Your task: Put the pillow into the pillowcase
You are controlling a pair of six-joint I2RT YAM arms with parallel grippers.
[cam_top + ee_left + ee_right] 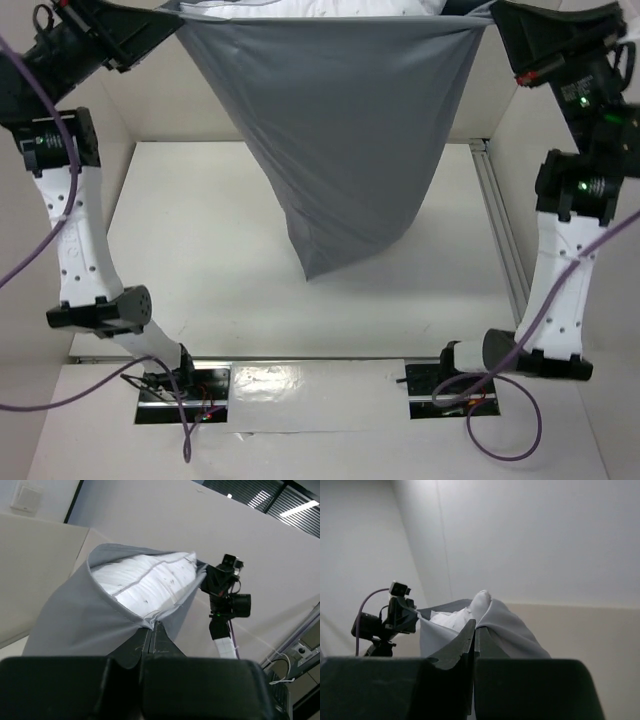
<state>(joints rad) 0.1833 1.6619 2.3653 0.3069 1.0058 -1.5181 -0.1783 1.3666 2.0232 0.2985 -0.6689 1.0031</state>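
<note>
Up high, left pincer (151,626) and right pincer (474,626) pinch the pillowcase (340,150); pillow (145,580) (mostly hidden) inside.

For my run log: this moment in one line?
pillowcase: held up | pillow: inside, top showing | left gripper: shut on pillowcase | right gripper: shut on pillowcase

White table (220,285) with arm bases (183,384)

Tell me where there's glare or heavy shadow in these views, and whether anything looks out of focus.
Top external: sharp and evenly lit, with glare on the glossy strip between the arm bases. Left wrist: the left gripper is a dark, soft-focus mass, while the pillow is bright. Right wrist: dim, the right gripper nearly black, the pillowcase shaded.
</note>
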